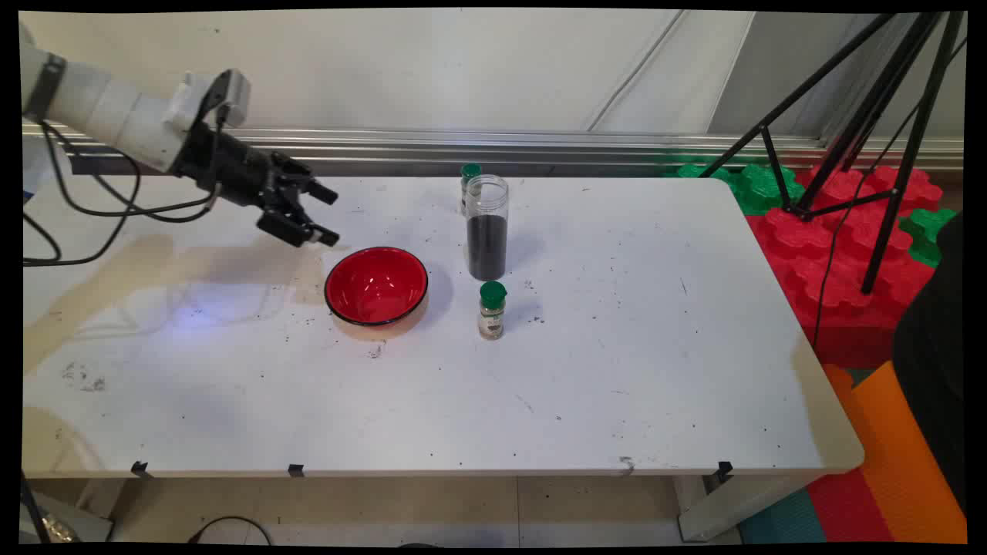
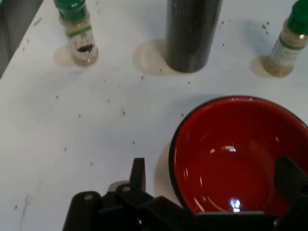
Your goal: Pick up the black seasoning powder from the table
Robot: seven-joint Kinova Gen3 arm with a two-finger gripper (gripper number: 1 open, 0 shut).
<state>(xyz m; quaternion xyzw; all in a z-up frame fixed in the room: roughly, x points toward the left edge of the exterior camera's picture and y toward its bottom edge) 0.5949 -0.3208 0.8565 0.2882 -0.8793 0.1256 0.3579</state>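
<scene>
We see the black end effector (image 1: 322,213) hanging above the white table (image 1: 617,370), its two fingers spread wide and holding nothing, just up and left of a red bowl (image 1: 376,285) in the main view. In the hand view the same end effector (image 2: 214,185) looks down on the bowl (image 2: 240,149), one finger outside its rim and the other over the far side, neither touching it.

The bowl sits upright, mouth up, empty and glossy inside with a thin black rim. We judge it light, rigid and rather slick; its wall at the rim looks like the likeliest place for a two-finger pinch. Being round, it has no long axis across the table; its axis runs straight up.

Just right of the bowl stands a tall clear jar (image 1: 486,227), open-topped and about half full of dark grains. A small green-capped spice bottle (image 1: 491,310) stands near it on the near side, and a second green-capped bottle (image 1: 469,181) stands close behind the jar. All three stand upright, apart from the bowl.
</scene>
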